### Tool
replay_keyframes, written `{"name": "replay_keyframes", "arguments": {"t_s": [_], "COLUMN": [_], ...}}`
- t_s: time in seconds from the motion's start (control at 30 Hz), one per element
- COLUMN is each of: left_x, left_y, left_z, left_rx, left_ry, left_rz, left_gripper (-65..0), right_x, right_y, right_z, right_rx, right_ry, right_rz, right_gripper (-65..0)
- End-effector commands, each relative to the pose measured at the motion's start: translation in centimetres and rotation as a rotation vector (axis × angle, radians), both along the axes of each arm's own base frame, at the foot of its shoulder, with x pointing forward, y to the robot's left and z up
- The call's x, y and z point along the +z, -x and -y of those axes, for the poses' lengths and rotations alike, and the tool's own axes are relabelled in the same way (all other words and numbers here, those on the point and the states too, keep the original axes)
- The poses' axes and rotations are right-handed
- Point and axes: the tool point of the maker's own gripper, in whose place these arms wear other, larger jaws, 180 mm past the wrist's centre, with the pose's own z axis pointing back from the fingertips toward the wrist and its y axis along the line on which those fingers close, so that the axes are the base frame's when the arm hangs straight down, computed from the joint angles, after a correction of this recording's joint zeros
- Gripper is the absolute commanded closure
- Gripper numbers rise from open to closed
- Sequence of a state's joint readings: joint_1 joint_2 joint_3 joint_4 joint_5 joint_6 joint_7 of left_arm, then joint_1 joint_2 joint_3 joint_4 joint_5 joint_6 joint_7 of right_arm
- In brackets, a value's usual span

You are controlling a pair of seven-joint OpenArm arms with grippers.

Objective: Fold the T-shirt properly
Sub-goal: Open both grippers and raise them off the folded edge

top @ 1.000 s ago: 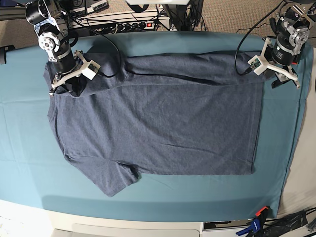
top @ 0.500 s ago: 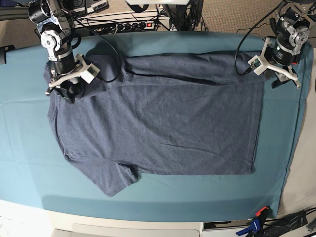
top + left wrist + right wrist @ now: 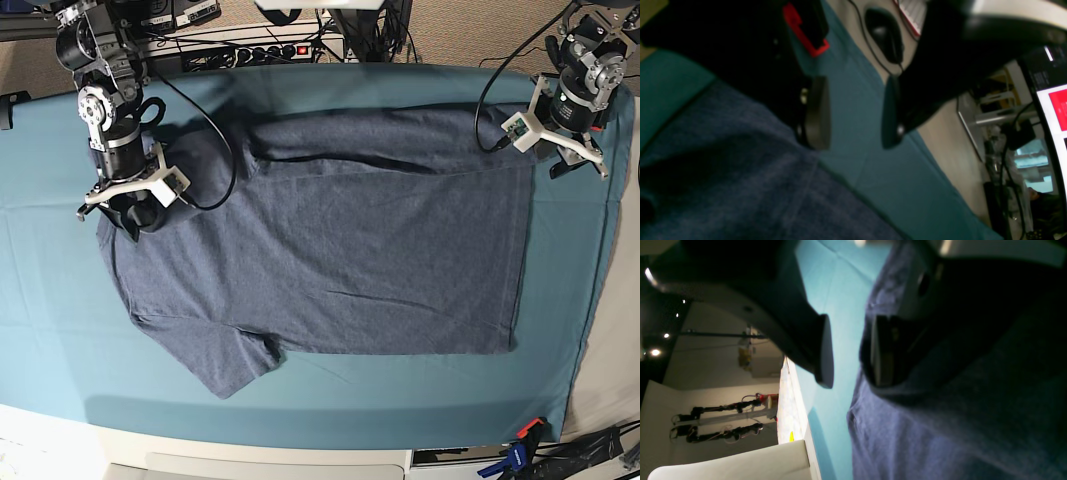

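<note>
The slate-blue T-shirt (image 3: pixel 330 250) lies spread flat on the teal table cloth (image 3: pixel 400 400), its far edge folded over toward the middle and one sleeve pointing to the front left. My right gripper (image 3: pixel 130 215) hovers at the shirt's left edge. In the right wrist view this gripper (image 3: pixel 848 350) is open, one finger over the T-shirt (image 3: pixel 957 406) and one over bare cloth, with nothing between them. My left gripper (image 3: pixel 578 165) stands open just past the shirt's far right corner. In the left wrist view only cloth shows between the jaws of the gripper (image 3: pixel 853 113), beside the T-shirt's hem (image 3: pixel 723 183).
A power strip and cables (image 3: pixel 270 50) run along the table's back edge. A blue clamp (image 3: pixel 520 455) grips the cloth at the front right corner. In the left wrist view, a computer mouse (image 3: pixel 885 33) and a monitor (image 3: pixel 1053 110) sit beyond the table.
My right gripper has opened, let go of the shirt's far left corner, and moved a little toward the front along the left edge. The left arm has stayed still.
</note>
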State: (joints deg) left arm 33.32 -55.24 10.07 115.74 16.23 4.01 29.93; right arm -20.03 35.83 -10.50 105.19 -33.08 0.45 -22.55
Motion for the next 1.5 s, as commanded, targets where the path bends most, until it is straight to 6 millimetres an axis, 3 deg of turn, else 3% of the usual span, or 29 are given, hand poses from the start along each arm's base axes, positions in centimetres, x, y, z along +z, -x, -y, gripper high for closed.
{"name": "replay_keyframes", "arguments": {"t_s": [0.0,0.73,1.03,1.3,1.47], "left_x": [0.9,0.9,1.6,3.1,3.2], "left_y": [-0.7,-0.7,-0.9,-0.9,1.2], "left_z": [-0.1,-0.1,-0.6,0.3,2.9], "left_rx": [-0.011,-0.011,0.028,0.039,-0.002], "left_ry": [-0.011,-0.011,-0.030,-0.038,0.033], "left_rz": [0.035,0.035,0.057,0.073,-0.017], "left_gripper": [-27.2,-27.2,-27.2,-27.2,-27.2], "right_x": [1.4,-0.6,1.9,1.6,0.6], "right_y": [-0.5,0.4,-0.1,0.2,2.8], "right_z": [0.3,1.2,2.9,3.5,1.5], "right_rx": [-0.001,-0.041,-0.142,-0.174,-0.095], "right_ry": [0.017,0.046,0.049,0.076,0.129], "right_rz": [0.045,-0.069,0.073,0.046,-0.078], "right_gripper": [-20.5,-20.4,-20.4,-20.4,-20.4]}}
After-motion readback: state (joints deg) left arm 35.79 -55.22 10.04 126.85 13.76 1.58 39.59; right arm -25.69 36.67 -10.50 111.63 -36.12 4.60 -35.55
